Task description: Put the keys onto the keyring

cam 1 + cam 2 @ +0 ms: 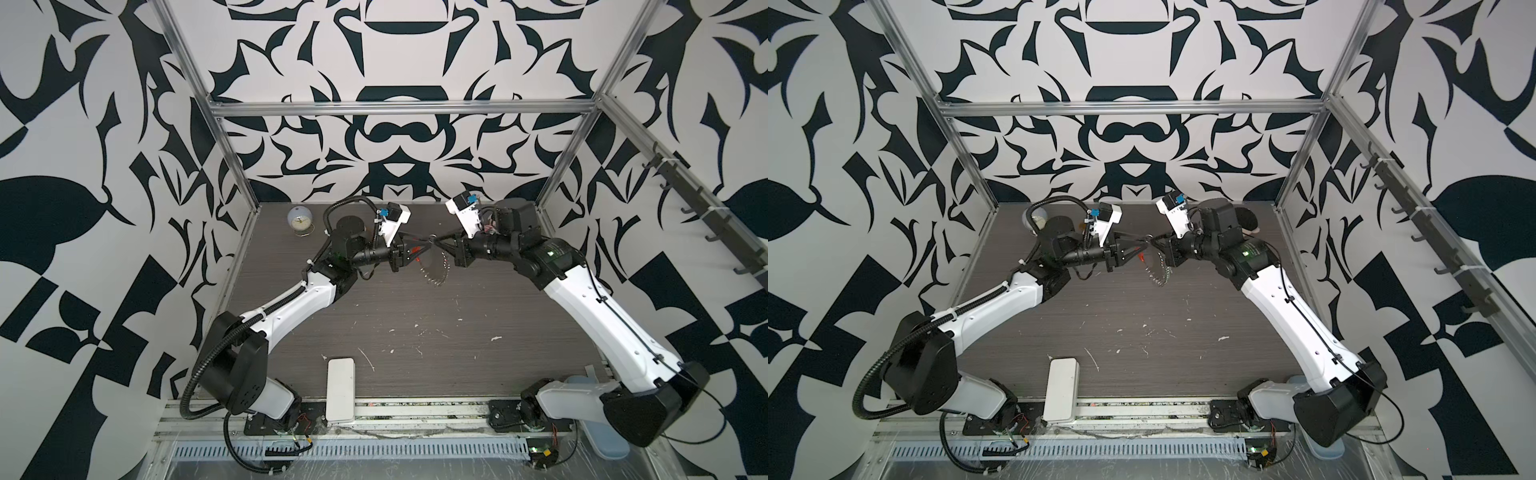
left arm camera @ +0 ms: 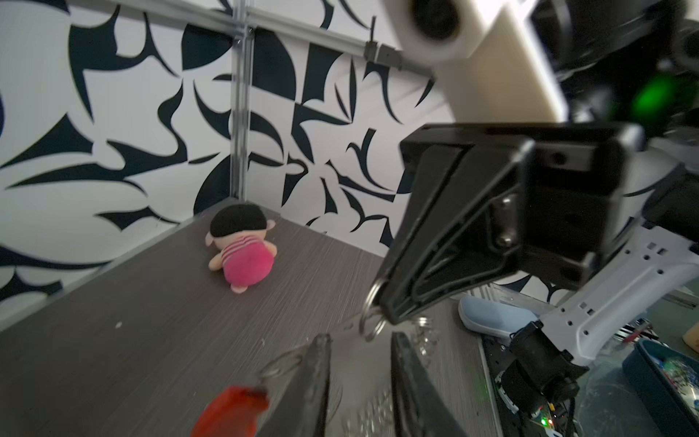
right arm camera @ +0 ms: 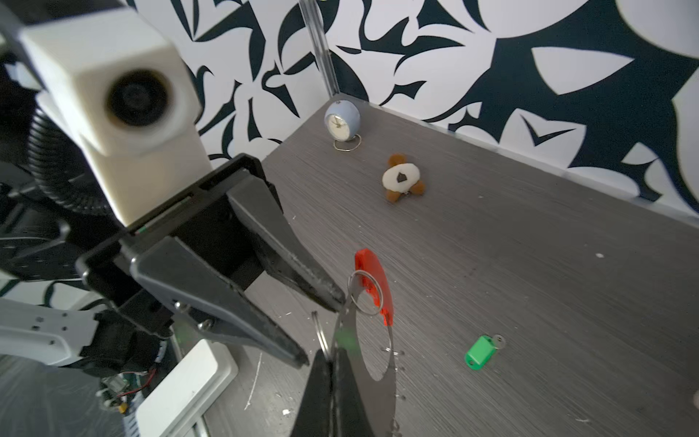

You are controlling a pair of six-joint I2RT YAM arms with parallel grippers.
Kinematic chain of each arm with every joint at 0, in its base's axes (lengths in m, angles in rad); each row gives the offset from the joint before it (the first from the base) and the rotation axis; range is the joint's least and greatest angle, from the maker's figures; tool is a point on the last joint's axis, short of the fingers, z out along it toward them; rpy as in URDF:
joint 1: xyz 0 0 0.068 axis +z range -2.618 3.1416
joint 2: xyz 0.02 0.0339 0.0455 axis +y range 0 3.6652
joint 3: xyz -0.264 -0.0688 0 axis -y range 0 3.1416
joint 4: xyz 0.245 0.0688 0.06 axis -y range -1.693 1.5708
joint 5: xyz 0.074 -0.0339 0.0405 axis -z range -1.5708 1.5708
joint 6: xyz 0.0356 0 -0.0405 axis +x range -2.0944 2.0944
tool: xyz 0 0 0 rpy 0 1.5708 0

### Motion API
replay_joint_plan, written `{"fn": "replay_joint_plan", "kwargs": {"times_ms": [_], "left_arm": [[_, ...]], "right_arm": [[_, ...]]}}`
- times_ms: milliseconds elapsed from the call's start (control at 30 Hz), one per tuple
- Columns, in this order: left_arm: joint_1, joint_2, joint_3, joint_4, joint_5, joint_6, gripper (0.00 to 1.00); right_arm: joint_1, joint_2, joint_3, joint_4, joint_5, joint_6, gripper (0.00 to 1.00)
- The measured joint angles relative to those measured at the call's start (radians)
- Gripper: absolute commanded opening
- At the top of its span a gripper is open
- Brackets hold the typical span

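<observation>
In both top views the two grippers meet tip to tip above the back middle of the table (image 1: 415, 324). My right gripper (image 3: 333, 357) is shut on a silver ring of the keyring (image 3: 365, 293), so the chain of rings (image 1: 436, 272) and its red-orange bar (image 3: 374, 280) hang below it. My left gripper (image 2: 359, 342) is open. The held ring (image 2: 372, 321) lies just past its fingertips and the red-orange bar (image 2: 230, 412) hangs beside one finger. The green-headed key (image 3: 480, 352) lies flat on the table, apart from both grippers. I cannot find it in the top views.
A small round clock (image 1: 298, 220) stands in the back left corner. A brown-and-white plush (image 3: 403, 179) lies near it, and a pink doll (image 2: 242, 249) lies in the back right corner. A white box (image 1: 340, 388) sits at the front edge.
</observation>
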Motion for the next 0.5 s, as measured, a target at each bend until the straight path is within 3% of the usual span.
{"fn": "replay_joint_plan", "kwargs": {"times_ms": [267, 500], "left_arm": [[0.0, -0.013, 0.103, -0.475, -0.128, 0.381, 0.25], [0.001, -0.002, 0.185, -0.621, -0.095, 0.5, 0.25]], "right_arm": [[0.06, 0.043, 0.024, -0.122, 0.121, -0.127, 0.0], [0.061, 0.036, -0.016, -0.105, 0.131, -0.177, 0.0]]}}
